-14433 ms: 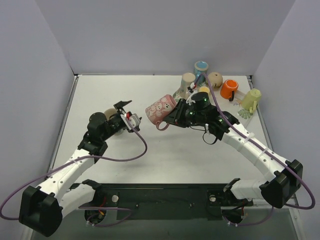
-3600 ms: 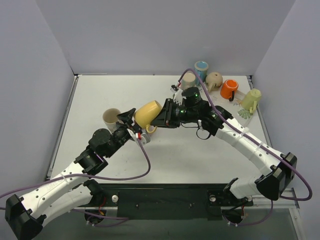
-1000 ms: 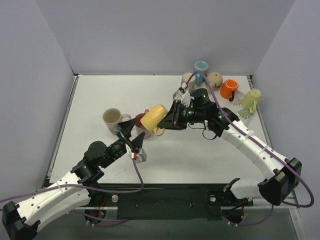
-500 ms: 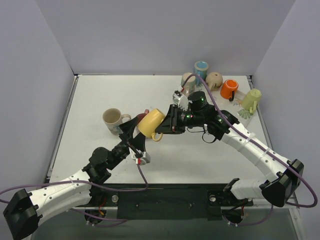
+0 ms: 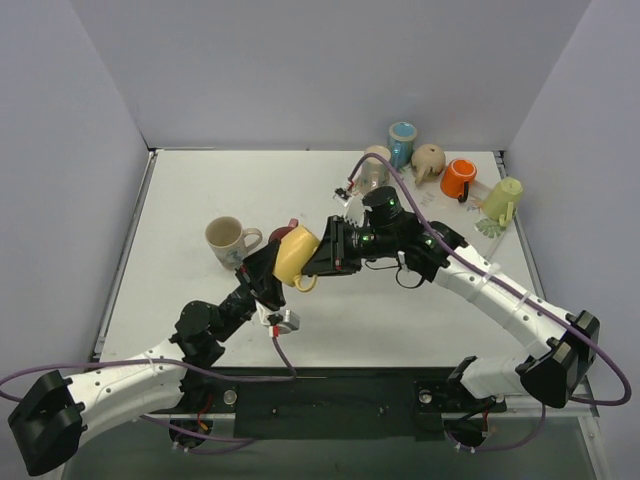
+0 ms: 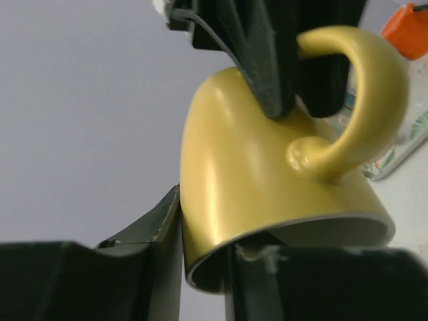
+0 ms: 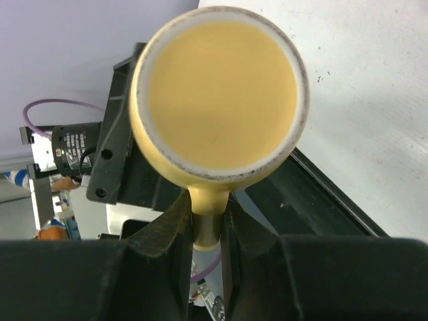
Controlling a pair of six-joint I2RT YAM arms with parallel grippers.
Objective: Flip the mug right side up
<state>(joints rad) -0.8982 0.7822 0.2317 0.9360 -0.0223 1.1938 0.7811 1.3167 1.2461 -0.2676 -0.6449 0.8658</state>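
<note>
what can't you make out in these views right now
Top view: reddish item mostly hidden behind the yellow mug.
Left wrist view: left gripper straddles the rim; firm clamping unclear, mug interior barely visible.
Right wrist view: mug's base blocks its opening.

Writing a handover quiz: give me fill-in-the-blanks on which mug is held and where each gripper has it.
1. The mug held off the table is coloured ____.
2. The right gripper clamps it by the ____.
3. The left gripper has one finger inside and one outside its ____.
Missing words: yellow; handle; rim.
</note>
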